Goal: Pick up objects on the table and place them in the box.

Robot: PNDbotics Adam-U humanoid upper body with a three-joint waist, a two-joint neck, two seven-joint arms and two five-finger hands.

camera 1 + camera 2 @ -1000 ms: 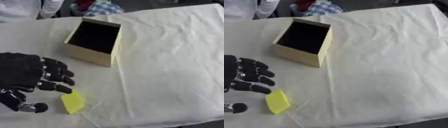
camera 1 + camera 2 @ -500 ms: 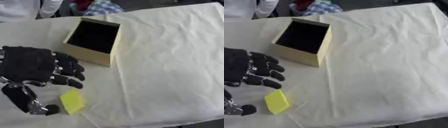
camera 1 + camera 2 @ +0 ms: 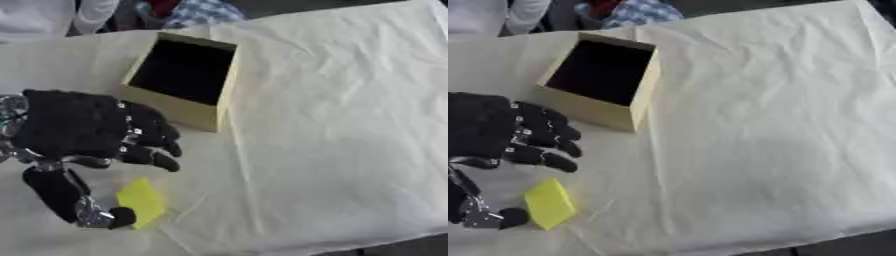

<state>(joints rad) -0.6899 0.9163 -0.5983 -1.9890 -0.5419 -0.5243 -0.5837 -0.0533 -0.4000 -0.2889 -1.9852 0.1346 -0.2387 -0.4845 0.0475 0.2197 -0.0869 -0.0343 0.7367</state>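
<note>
box (image 3: 181, 82) sits toward the far left of the tabletop (image 3: 350, 125) | small block (image 3: 549, 204) lies near the front left edge, well in front of the box | left robot hand (image 3: 74, 132) is between box and block, its thumb tip just beside the block's left side

Even, soft daylight washes my view; the pale cloth on the tabletop (image 3: 332, 125) reads bright without glare. Shadows are faint, deepest inside the box (image 3: 184, 70). Everything looks slightly soft.
</note>
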